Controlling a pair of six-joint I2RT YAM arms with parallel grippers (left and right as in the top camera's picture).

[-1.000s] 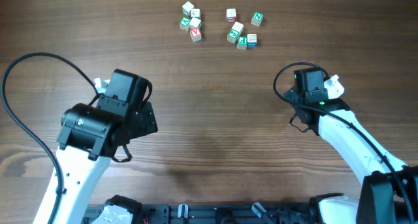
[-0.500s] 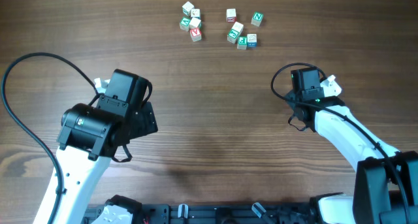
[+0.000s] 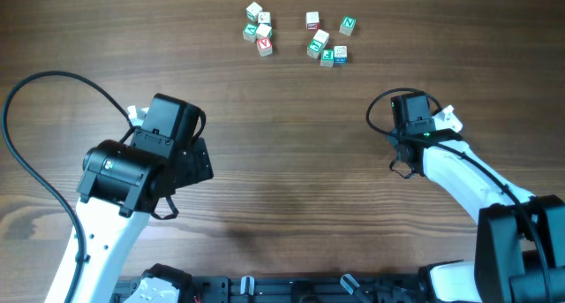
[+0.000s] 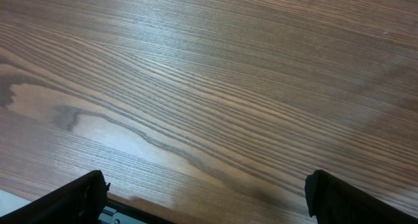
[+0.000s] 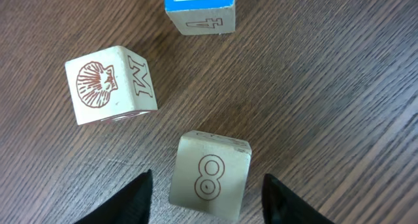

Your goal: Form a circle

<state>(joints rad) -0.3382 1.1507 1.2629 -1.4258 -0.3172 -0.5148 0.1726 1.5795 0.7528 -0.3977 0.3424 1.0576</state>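
1. Overhead: right arm [image 3: 459, 166] hid the "8" cube on brown wooden table [image 3: 291, 188].
2. Left wrist: left pincer [image 4: 206, 191] stood released, empty.
3. Right wrist: right pincer [image 5: 206, 185], released, straddled its pale red-marked wooden "8" cube [image 5: 209, 175]; grasp step, probably; next needs square clench.

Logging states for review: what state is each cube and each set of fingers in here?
right fingers, open, straddling 8 cube without touching
left fingers, open, empty
8 cube, on table, ungripped
shell cube, on table, free
blue cube, on table, free
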